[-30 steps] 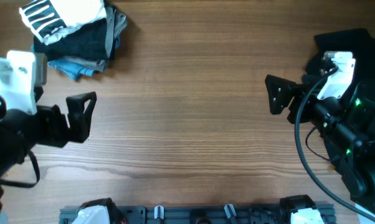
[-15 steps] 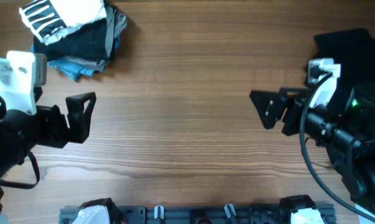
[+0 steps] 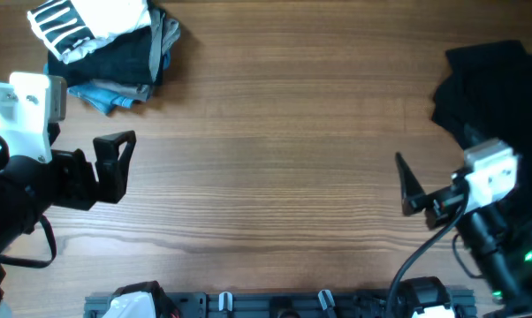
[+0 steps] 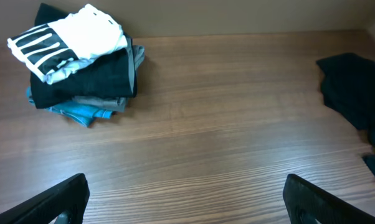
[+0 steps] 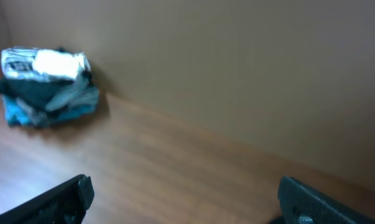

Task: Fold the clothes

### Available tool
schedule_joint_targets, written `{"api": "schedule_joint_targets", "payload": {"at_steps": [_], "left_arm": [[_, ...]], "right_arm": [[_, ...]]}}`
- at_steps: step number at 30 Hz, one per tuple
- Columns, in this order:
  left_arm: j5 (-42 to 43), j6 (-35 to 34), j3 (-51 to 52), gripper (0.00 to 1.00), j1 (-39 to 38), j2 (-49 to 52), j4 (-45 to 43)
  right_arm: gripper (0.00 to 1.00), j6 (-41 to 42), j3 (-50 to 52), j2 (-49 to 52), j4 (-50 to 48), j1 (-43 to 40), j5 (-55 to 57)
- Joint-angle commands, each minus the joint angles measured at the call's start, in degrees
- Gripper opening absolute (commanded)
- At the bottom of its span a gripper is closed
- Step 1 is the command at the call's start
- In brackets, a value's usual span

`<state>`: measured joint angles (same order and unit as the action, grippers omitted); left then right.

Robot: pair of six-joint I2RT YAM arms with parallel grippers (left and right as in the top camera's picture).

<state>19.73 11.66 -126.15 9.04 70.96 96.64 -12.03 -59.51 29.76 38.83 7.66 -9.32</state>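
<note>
White shirt [image 3: 94, 22], folded, tops the stack [image 3: 116, 71] at ten o'clock on the worktop [image 3: 275, 159]. Left gripper [image 3: 123, 168] and right gripper [image 5: 184, 202] hang spread, empty. A careless sweep could topple that stack; the loose black garment [image 3: 487, 75] at three o'clock may bunch.

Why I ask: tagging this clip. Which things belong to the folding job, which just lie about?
Job: white T-shirt, folded atop the stack; left gripper and right gripper, both open, empty.
Lying about: stack beneath it; black garment, unfolded, on the right.
</note>
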Motion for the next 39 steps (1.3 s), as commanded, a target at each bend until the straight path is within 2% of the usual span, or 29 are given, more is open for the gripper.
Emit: {"api": "schedule_joint_targets", "payload": {"at_steps": [1,6,8,10,15,19,39], "left_arm": [[-0.11,-0.55,0.04,1.0,-0.31,-0.2,-0.15],[-0.11,-0.55,0.04,1.0,-0.31,-0.2,-0.15],[-0.11,-0.55,0.04,1.0,-0.31,-0.2,-0.15],[-0.11,-0.55,0.04,1.0,-0.31,-0.2,-0.15],[-0.11,-0.55,0.04,1.0,-0.31,-0.2,-0.15],[-0.11,-0.57,0.04,1.0,-0.31,-0.2,-0.15],[-0.11,-0.55,0.04,1.0,-0.31,-0.2,-0.15]], "right_arm": [[1.0,4.76,15.69,-9.25,-6.82,-0.2,0.7],[1.0,4.74,39.8,-23.21,-24.52,-0.2,-4.24],[1.0,4.72,45.7,-29.7,-26.38,-0.2,-4.2],[1.0,4.87,47.74,-29.2,-27.8,-0.13,-4.02],[1.0,14.67,54.6,-29.59,-27.87,-0.02,-0.59],[1.0,11.85,55.15,-29.59,-29.22,-0.02,0.44],[1.0,12.04,55.15,-29.55,-29.16,-0.02,0.39]]}}
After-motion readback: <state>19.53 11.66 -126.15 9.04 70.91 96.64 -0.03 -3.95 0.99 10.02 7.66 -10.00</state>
